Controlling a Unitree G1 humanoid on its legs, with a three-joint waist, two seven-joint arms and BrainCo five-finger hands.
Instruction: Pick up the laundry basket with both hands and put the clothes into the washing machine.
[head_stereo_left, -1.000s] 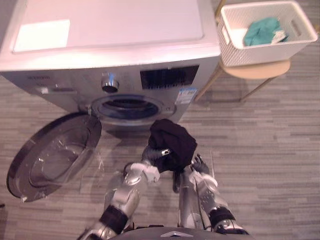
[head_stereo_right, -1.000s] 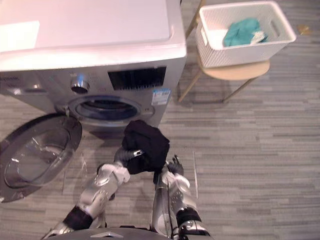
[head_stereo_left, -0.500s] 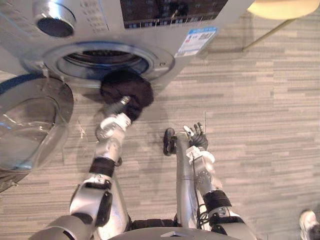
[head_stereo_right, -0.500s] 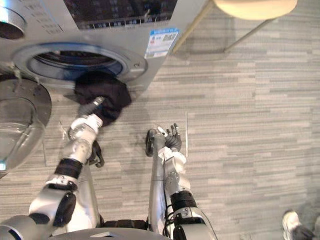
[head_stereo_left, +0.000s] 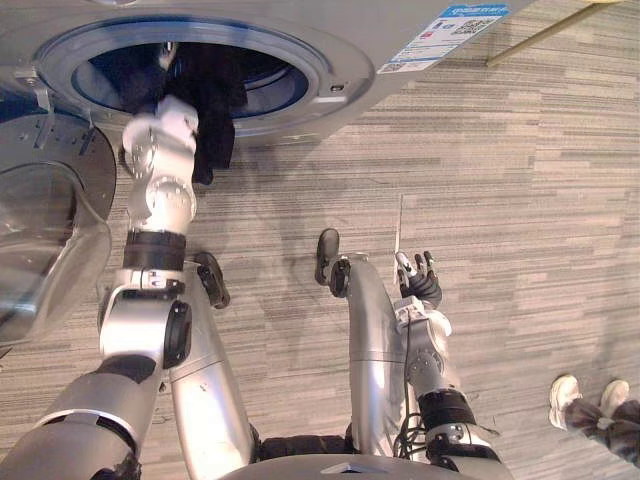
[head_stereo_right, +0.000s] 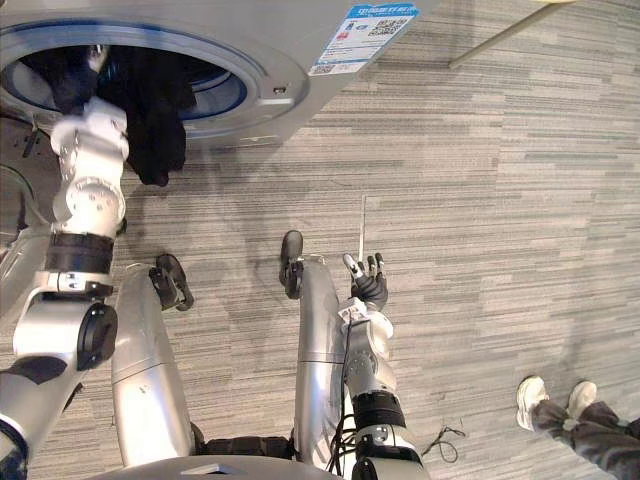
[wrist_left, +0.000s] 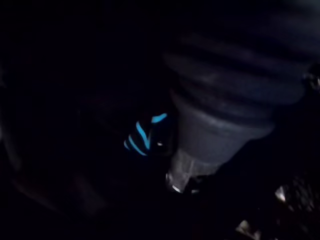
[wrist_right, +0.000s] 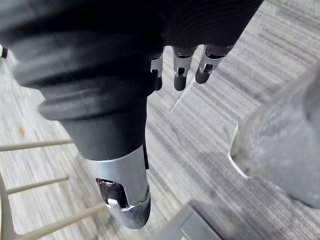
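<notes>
The left hand (wrist_left: 215, 132), its grip impossible to tell, is inside the washing machine (head_stereo_left: 345, 75) where the black garment (head_stereo_left: 215, 115) drapes over the opening's lower edge, while the right hand (head_stereo_left: 417, 287) hangs slack-fingered and empty above the floor (head_stereo_left: 520, 200).

Black cloth (head_stereo_right: 155, 125) at the washing machine (head_stereo_right: 300, 30) opening.
It hangs over the rim, upper left; the right hand (head_stereo_right: 368, 290), fingers straight, is below centre.

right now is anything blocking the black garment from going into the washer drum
Nothing visible does. The door is swung wide open, and the black garment drapes over the washer opening's lower rim, partly inside.
</notes>
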